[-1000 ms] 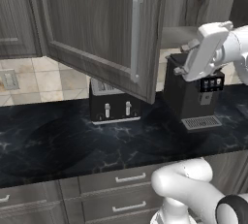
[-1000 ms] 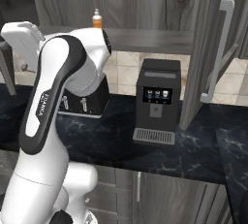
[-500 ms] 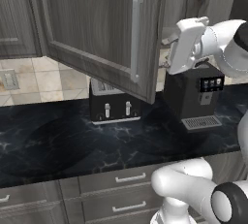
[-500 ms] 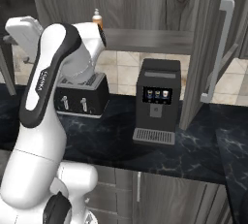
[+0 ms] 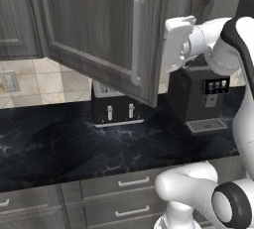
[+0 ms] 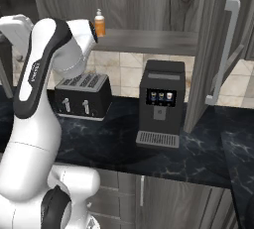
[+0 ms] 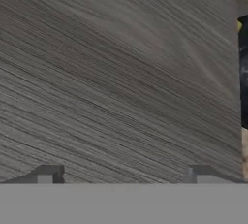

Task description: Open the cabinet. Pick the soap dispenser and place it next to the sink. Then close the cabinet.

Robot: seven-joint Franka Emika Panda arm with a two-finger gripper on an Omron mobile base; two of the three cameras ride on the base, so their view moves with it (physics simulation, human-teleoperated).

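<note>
The gripper (image 7: pixel 121 177), fingers spread and empty, faces the cabinet (image 5: pixel 94 29) door; swinging toward the soap dispenser (image 6: pixel 99 24) risks clipping it.

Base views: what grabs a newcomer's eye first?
The open cabinet door dominates the left base view, swung out over the dark counter, with the white arm reaching up beside its edge. In the right base view, the orange soap dispenser stands alone on the cabinet shelf, above the toaster and the black coffee machine.
</note>
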